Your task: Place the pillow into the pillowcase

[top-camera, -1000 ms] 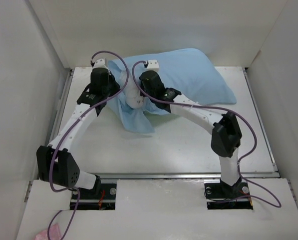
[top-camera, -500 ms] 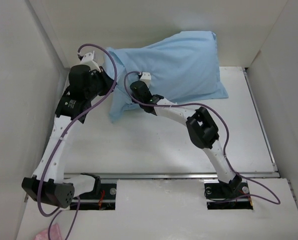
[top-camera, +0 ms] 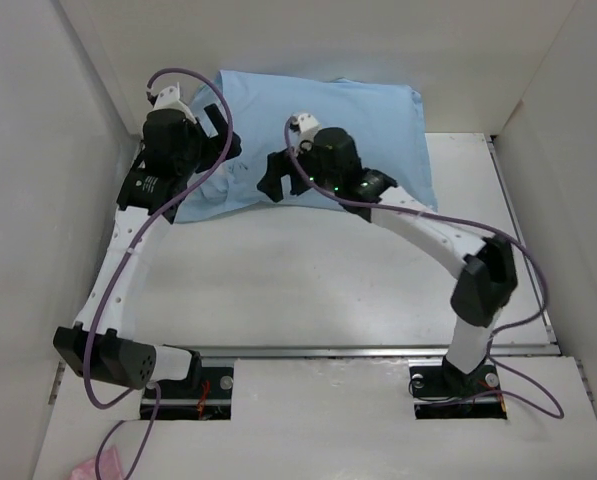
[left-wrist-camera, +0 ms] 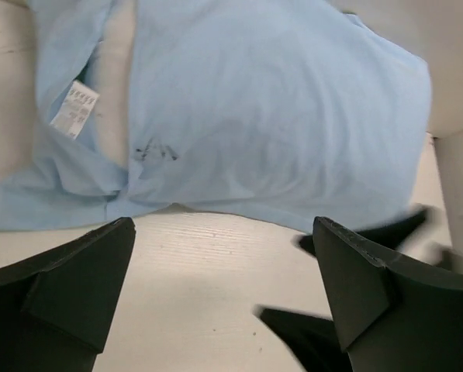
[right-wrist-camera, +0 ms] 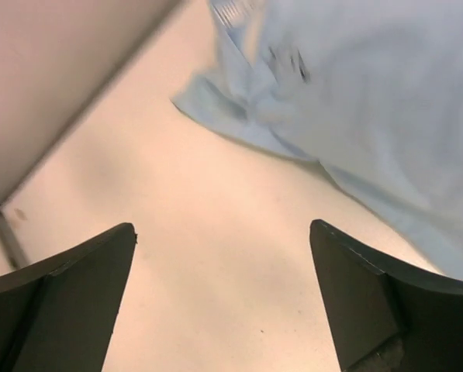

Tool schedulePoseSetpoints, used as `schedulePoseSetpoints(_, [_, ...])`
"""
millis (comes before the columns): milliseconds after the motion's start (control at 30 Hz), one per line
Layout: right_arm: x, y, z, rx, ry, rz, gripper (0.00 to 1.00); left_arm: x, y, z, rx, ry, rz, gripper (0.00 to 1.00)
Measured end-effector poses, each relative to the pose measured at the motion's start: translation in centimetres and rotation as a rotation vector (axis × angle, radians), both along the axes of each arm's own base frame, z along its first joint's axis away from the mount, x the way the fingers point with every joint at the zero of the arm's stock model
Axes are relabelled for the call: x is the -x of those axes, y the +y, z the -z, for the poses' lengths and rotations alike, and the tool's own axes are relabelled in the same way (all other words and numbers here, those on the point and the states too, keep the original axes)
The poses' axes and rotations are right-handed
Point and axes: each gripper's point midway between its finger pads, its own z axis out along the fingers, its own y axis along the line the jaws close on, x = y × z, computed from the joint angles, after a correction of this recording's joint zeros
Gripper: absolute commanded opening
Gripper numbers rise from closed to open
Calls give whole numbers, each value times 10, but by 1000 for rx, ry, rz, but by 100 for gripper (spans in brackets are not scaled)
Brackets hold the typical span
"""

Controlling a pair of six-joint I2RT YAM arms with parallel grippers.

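The light-blue pillowcase [top-camera: 348,120] lies plump at the far end of the worktop [top-camera: 328,290], up against the back wall. Its open end is to the left, with a white label [left-wrist-camera: 74,108] beside a pale strip that may be the pillow [left-wrist-camera: 119,85]. On the left arm [top-camera: 123,235] and right arm [top-camera: 428,230] the jaws gape wide, gripping nothing, at the pillowcase's near-left edge.

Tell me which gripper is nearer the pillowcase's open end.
Left. The left gripper hangs above the open end of the pillowcase; the right gripper sits farther along, over its near edge toward the middle.
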Motion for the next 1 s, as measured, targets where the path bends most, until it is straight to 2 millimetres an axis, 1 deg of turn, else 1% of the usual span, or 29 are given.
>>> schedulePoseSetpoints(100, [19, -20, -86, -78, -153, -26, 100, -7, 12, 20, -21, 48, -74, 100])
schedulePoseSetpoints(133, [25, -27, -111, -101, -203, -24, 100, -8, 18, 26, -25, 60, -102, 100])
schedulePoseSetpoints(167, [28, -33, -133, -118, -247, -14, 100, -7, 23, 30, -28, 68, -128, 100])
schedulePoseSetpoints(200, [28, -38, -149, -129, -283, 2, 100, -7, 29, 35, -30, 75, -155, 100])
schedulePoseSetpoints(233, [27, -42, -159, -133, -309, 23, 100, -8, 35, 40, -32, 82, -180, 100])
schedulePoseSetpoints(267, [23, -46, -166, -129, -327, 51, 100, -9, 40, 45, -32, 85, -201, 100])
schedulePoseSetpoints(300, [17, -49, -166, -117, -334, 80, 100, -11, 45, 51, -31, 90, -216, 100])
schedulePoseSetpoints(333, [8, -52, -162, -98, -333, 112, 100, -12, 50, 58, -30, 102, -229, 100])
schedulePoseSetpoints(367, [-3, -55, -153, -73, -324, 141, 100, -16, 53, 67, -30, 120, -239, 100])
schedulePoseSetpoints(400, [-16, -58, -140, -41, -309, 171, 100, -23, 55, 73, -27, 128, -241, 100])
schedulePoseSetpoints(467, [-45, -66, -112, 15, -269, 226, 100, -44, 52, 88, -16, 138, -223, 100])
schedulePoseSetpoints(533, [-83, -79, -78, 70, -218, 293, 100, -71, 40, 110, -3, 165, -171, 100])
schedulePoseSetpoints(567, [-104, -88, -63, 91, -199, 332, 100, -87, 31, 126, 4, 188, -132, 100])
schedulePoseSetpoints(633, [-143, -108, -32, 130, -161, 401, 100, -110, 20, 154, 10, 239, -88, 100])
schedulePoseSetpoints(667, [-163, -120, -16, 142, -145, 437, 100, -125, 14, 167, 11, 258, -67, 100])
schedulePoseSetpoints(700, [-179, -134, 1, 159, -124, 473, 100, -137, 10, 181, 12, 279, -51, 100])
schedulePoseSetpoints(767, [-200, -161, 38, 201, -71, 529, 100, -158, 5, 209, 10, 319, -32, 100])
schedulePoseSetpoints(800, [-206, -173, 52, 214, -47, 549, 100, -165, 2, 222, 11, 338, -21, 91])
schedulePoseSetpoints(833, [-210, -179, 62, 221, -32, 559, 98, -168, -1, 233, 15, 357, -8, 75])
schedulePoseSetpoints(867, [-212, -181, 67, 223, -24, 564, 93, -172, -5, 240, 23, 368, 7, 50])
schedulePoseSetpoints(900, [-212, -180, 67, 222, -26, 565, 75, -174, -10, 244, 36, 373, 25, 17])
schedulePoseSetpoints(933, [-213, -180, 67, 222, -29, 567, 41, -176, -15, 244, 47, 371, 50, 0])
schedulePoseSetpoints(967, [-212, -177, 65, 220, -37, 565, 13, -177, -21, 241, 54, 360, 78, 0])
schedulePoseSetpoints(1000, [-212, -175, 65, 215, -37, 567, 0, -177, -27, 237, 54, 348, 100, 0])
